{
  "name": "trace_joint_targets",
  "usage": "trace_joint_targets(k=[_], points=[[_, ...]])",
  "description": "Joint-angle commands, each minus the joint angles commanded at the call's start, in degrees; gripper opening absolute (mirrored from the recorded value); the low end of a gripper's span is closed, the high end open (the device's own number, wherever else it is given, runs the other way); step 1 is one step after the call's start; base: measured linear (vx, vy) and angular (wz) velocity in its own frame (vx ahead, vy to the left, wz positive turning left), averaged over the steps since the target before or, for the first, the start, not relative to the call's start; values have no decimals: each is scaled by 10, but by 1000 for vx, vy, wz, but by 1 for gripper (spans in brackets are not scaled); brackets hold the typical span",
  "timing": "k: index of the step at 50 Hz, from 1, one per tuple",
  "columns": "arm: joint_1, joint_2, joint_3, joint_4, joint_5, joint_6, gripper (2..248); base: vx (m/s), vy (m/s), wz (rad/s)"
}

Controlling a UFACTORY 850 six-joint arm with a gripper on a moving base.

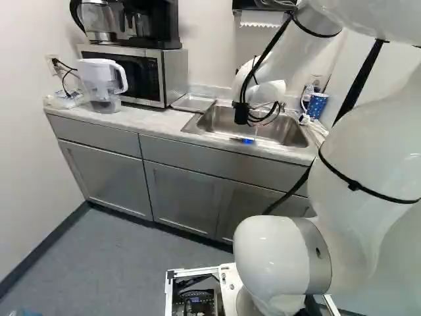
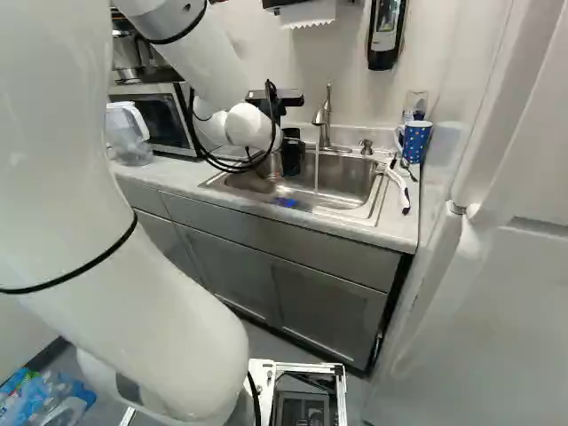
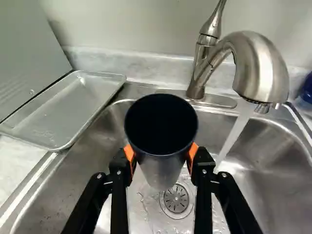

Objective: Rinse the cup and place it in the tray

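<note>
Your tool (image 3: 161, 155) pinches cup (image 3: 161, 139) over sink (image 3: 73, 185), beside water stream (image 3: 237, 130). Rinse completion: you cannot confirm. Remaining for you: place cup in metal tray (image 3: 70, 109) near rear edge of counter (image 1: 151, 121).

Cup (image 3: 160, 168) over sink (image 3: 68, 195), tray (image 3: 63, 109) beside it, not touching.

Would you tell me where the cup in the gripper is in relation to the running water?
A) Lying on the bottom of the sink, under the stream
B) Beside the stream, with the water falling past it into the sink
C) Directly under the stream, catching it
B: the stream falls into the sink to one side of the cup, clear of its rim.
</note>
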Motion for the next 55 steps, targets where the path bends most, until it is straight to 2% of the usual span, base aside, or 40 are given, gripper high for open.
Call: trace_joint_targets(k=[37,55], points=[[-35,-11,-11,0,0,0,122,0,0,0],[-52,-18,-18,0,-20,0,122,0,0,0]])
